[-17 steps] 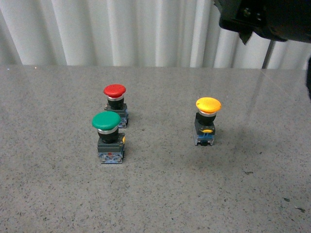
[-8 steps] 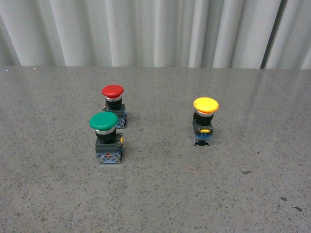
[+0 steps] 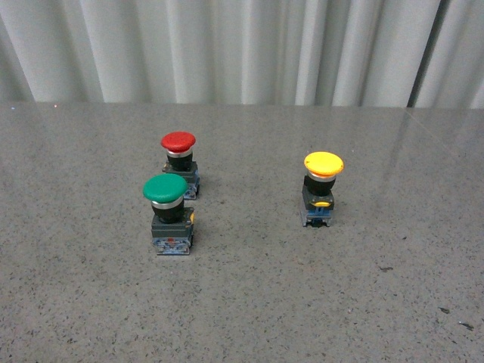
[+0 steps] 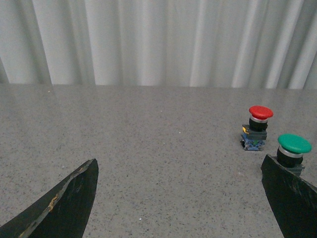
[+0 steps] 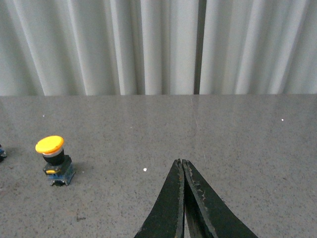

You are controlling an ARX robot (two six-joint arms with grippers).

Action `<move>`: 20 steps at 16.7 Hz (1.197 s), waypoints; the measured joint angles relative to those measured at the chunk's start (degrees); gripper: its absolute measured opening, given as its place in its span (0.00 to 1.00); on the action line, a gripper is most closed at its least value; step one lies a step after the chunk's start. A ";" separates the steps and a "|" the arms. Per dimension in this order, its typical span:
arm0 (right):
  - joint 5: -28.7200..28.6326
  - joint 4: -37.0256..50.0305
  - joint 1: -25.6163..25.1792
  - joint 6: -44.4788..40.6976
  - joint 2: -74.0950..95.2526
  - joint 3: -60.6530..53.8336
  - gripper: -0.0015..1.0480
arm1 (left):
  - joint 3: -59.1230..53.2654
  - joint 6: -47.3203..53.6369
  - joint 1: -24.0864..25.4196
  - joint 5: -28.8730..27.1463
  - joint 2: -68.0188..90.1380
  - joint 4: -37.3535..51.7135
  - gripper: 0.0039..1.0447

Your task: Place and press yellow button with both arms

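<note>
The yellow button (image 3: 323, 188) stands upright on the counter (image 3: 249, 295), right of the others; left gripper (image 4: 181, 198) spread wide, right gripper (image 5: 183, 198) closed, empty.

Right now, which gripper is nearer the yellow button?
Probably the right. The yellow button stands off to one side of the closed right gripper. The open left gripper shows only the red and green buttons.

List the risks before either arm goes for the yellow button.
1. The green button and red button stand close together with similar bases; the left gripper, open and nearest them, could go for the wrong one.
2. The yellow button stands upright on a narrow base with a wide cap; an off-centre press from the shut right gripper might tip it.
</note>
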 joint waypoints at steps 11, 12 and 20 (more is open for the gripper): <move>0.07 -6.27 -0.07 -0.09 -10.64 -4.13 0.02 | 0.00 0.00 0.00 0.00 0.00 0.00 0.94; 0.07 -10.86 -0.07 -0.09 -13.68 -4.07 0.02 | 0.00 0.00 0.00 0.02 0.00 0.00 0.94; 0.07 -16.61 -0.07 -0.11 -20.48 -4.09 0.11 | 0.00 0.00 0.00 0.00 0.00 0.00 0.94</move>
